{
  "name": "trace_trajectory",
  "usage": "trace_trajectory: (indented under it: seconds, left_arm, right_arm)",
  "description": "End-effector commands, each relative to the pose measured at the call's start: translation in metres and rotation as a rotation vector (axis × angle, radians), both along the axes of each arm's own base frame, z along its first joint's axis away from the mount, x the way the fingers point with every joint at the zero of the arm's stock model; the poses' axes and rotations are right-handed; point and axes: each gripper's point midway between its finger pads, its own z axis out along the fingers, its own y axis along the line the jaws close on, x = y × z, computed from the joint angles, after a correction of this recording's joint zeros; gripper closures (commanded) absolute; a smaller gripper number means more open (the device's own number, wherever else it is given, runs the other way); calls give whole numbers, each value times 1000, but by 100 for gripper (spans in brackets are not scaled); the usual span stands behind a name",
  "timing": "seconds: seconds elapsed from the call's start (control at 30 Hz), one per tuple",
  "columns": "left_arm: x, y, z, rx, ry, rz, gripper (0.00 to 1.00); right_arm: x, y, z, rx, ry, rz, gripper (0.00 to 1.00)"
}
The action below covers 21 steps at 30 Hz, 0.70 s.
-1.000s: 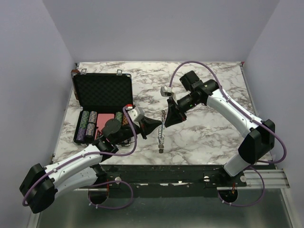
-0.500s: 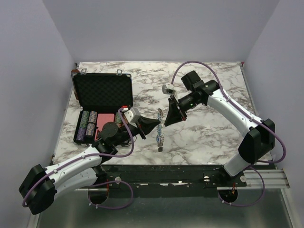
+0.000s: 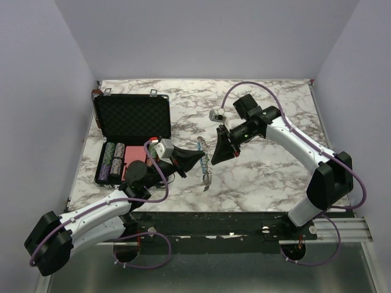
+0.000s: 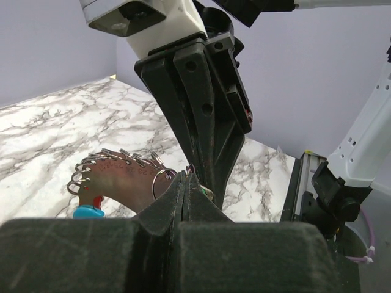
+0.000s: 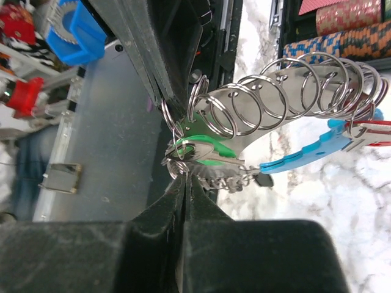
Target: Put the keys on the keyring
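Pair of arms, end effectors close, tips facing.
Left arm (image 3: 91,213) reaches forward and right, left end effector (image 3: 200,158) with fingers pressed together. Right arm (image 3: 299,143) folds inward, right end effector (image 3: 214,159) angled down-left, fingers likewise closed.

Two robot arms, the left arm (image 3: 91,213) at lower left and the right arm (image 3: 299,143) at right, had white shells and black joint housings. A purple cable (image 3: 256,82) looped along each. Each ended in a pale grey camera block (image 3: 162,147) and matte black, wedge-shaped fingers (image 3: 183,160).
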Motion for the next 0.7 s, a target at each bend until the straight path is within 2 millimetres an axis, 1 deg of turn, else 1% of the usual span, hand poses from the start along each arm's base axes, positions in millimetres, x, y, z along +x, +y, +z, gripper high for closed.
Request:
trace_trajectory:
  seconds: [0.0,0.07,0.13,0.3,0.67]
  left_arm:
    - [-1,4,18,-55,-44,4,100]
    - [-2,3,17,-44,-43,-2,100]
    - [-3,3,15,-36,-41,-8,100]
    - [-3,1,13,-23,-35,-20,100]
    - [-4,-4,12,-17,-25,-44,100]
  right_arm:
    - [0,-1,16,57,-47,17,80]
    - [3,-4,19,57,-70,9,66]
    - [6,-5,24,68,-90,14,59]
    - [5,-5,35,99,-114,46,58]
    - [14,0,31,87,-97,41,58]
